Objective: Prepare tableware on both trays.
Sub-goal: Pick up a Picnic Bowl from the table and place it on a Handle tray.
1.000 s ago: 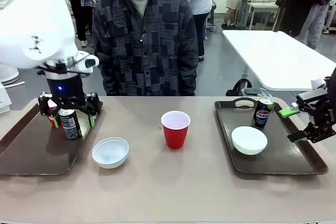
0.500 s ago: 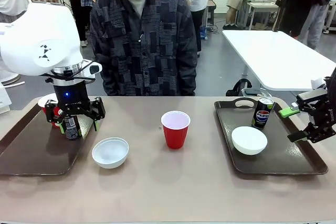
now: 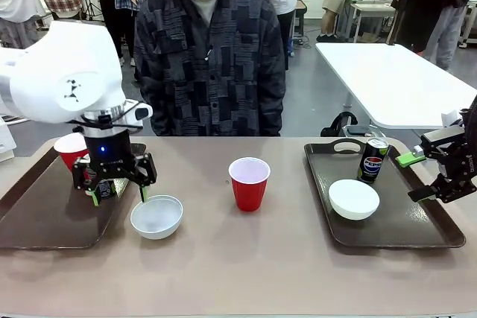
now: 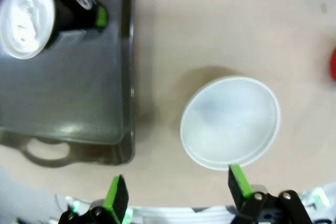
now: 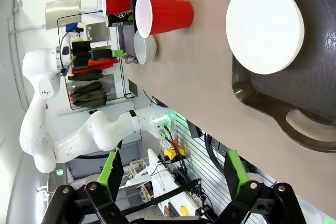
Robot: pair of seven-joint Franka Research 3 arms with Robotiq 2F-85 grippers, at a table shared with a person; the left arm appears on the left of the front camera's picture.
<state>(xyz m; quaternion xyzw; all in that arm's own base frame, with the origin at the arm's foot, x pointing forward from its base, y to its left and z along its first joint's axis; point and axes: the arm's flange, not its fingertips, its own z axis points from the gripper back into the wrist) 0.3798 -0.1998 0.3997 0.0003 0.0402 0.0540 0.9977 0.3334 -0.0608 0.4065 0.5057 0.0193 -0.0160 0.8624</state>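
Gaping wide, the left gripper (image 4: 176,178) sits clear of the can (image 4: 52,15) in wrist view.

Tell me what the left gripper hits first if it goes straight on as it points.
Probably bare table between the left tray and the white bowl. The left gripper points down, open. One finger lines up with the bowl's rim, the other with the tray's edge, so either may touch first.

The left tray (image 3: 37,225) and right tray (image 3: 417,225) are dark brown on a tan counter (image 3: 253,266). The centre cup (image 3: 249,188) and left cup (image 3: 71,150) are red, white inside. The left bowl (image 3: 156,216) and right bowl (image 3: 354,199) are white. The right can (image 3: 373,160) is black with a blue-red logo.
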